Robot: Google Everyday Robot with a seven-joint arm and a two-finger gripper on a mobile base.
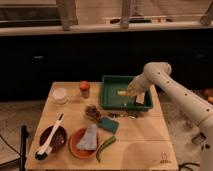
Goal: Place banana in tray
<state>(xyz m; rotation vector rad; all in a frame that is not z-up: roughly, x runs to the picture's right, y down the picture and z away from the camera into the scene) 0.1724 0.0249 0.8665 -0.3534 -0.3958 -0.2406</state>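
The dark green tray (pixel 111 96) sits at the back right of the wooden table. The small pale yellow banana (pixel 122 92) lies inside it, just left of its middle. My gripper (pixel 132 92) is over the tray's right part, right beside the banana, at the end of the white arm that reaches in from the right.
An orange plate (pixel 76 146) with a grey cloth, a long green chili pepper (pixel 105 147), a teal block (pixel 108 124), a dark bowl with a white brush (pixel 51 139), a white cup (pixel 60 95) and an orange-capped jar (pixel 84 88) stand on the table (pixel 140 145).
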